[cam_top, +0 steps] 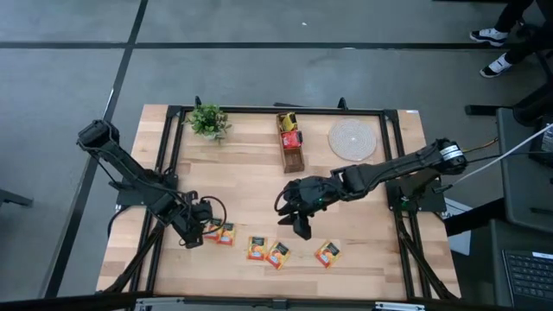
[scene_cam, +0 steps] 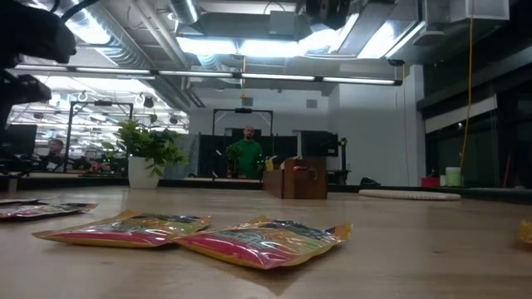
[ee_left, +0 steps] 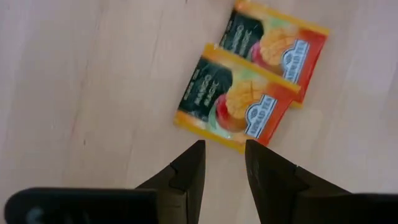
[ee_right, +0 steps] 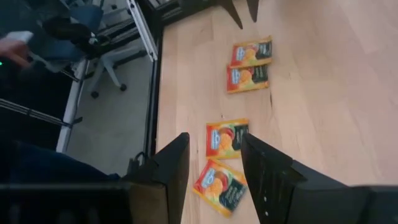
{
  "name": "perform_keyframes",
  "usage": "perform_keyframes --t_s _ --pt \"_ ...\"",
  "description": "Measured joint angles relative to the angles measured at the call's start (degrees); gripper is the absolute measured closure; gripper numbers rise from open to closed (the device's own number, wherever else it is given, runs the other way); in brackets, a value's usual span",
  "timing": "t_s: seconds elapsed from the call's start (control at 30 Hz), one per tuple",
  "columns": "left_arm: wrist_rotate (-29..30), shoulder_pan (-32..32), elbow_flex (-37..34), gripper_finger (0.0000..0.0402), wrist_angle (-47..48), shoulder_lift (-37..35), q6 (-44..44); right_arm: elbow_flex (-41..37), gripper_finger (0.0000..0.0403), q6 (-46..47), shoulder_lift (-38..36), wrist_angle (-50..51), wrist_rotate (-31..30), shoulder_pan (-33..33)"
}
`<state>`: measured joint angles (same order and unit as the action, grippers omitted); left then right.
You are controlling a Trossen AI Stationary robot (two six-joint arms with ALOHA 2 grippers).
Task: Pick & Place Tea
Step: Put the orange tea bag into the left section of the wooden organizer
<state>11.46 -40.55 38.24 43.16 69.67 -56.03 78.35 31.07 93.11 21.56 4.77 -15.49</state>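
High view: five orange tea sachets lie in a loose row along the near edge of the wooden table (cam_top: 259,155). Two overlap at the left end (cam_top: 222,233), two sit close together in the middle (cam_top: 267,251), and one lies alone to the right (cam_top: 327,253). The left gripper (cam_top: 195,235) is down just beside the overlapping pair, nearer to them than the right gripper (cam_top: 300,223), which hangs above the gap between the middle pair and the lone sachet.

The left wrist view gives what the overhead cannot: the nearer sachet (ee_left: 238,102) lies straight ahead of the fingertips (ee_left: 194,155), its long axis slanted across the line of the jaws, its corner just short of them. The jaws stand slightly apart with nothing between them. The next move likely turns on that slant.

The right wrist view shows its fingers (ee_right: 177,158) spread and empty, with the middle pair (ee_right: 227,138) framed between them. A wooden box (cam_top: 292,142) holding more sachets stands at the far side.
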Motion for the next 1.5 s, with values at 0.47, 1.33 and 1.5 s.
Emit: perform_keyframes --t_s 0.47,1.33,1.5 --pt "3.48 3.7 -0.4 0.0292 -0.61 0.0 3.84 0.0 0.0257 -1.56 0.31 -1.68 -0.61 0.04" --pt "-12.96 16.76 -0.38 0.0154 -8.83 8.41 32.63 0.02 0.0257 -0.11 0.29 -1.46 -1.36 0.04" --pt "-10.5 15.58 1.0 0.0152 -8.9 10.6 34.18 0.02 0.0257 -1.19 0.29 -1.42 -2.86 0.04"
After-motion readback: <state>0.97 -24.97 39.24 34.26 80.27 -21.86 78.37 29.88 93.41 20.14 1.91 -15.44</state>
